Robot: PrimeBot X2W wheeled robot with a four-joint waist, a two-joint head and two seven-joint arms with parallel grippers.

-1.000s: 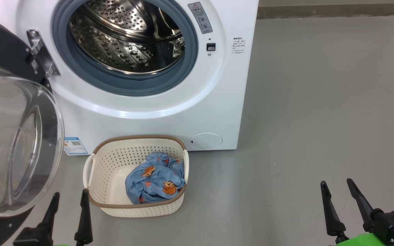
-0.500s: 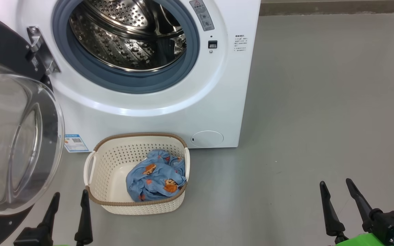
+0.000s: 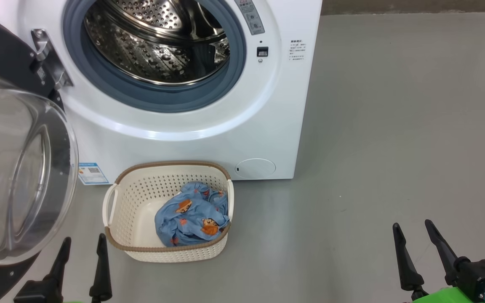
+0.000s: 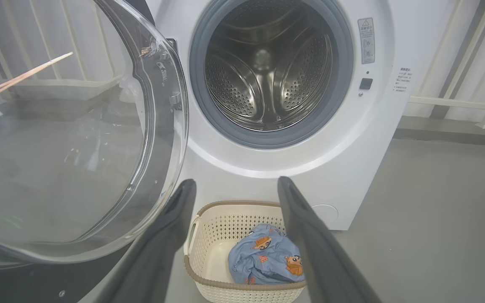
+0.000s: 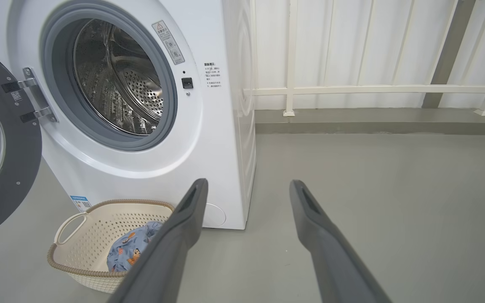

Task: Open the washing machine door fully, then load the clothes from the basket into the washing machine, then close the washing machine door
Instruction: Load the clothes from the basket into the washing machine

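Note:
The white washing machine [image 3: 267, 113] fills the upper left, its steel drum [image 3: 158, 42] bare inside. Its door [image 3: 15, 168] hangs swung out to the left, glass bowl facing me. On the floor before the machine stands the cream basket [image 3: 129, 198], holding the blue clothes [image 3: 194, 214] with orange figures in its right half. My left gripper [image 3: 83, 243] is open at the bottom left, just short of the basket's near left corner. My right gripper [image 3: 412, 225] is open far to the right, over bare floor. The left wrist view frames the basket [image 4: 209, 235] and clothes [image 4: 263, 259] between its fingers.
Grey floor [image 3: 394, 126] stretches to the right of the machine. A white railing [image 5: 373, 89] and a low kerb run along the back wall. The open door [image 4: 78, 139] crowds the space left of the basket. A blue label sticker [image 3: 93, 173] sits low on the machine's front.
The head view has shifted a little, so machine and basket sit slightly higher in the picture. Both grippers stay open and nearly still.

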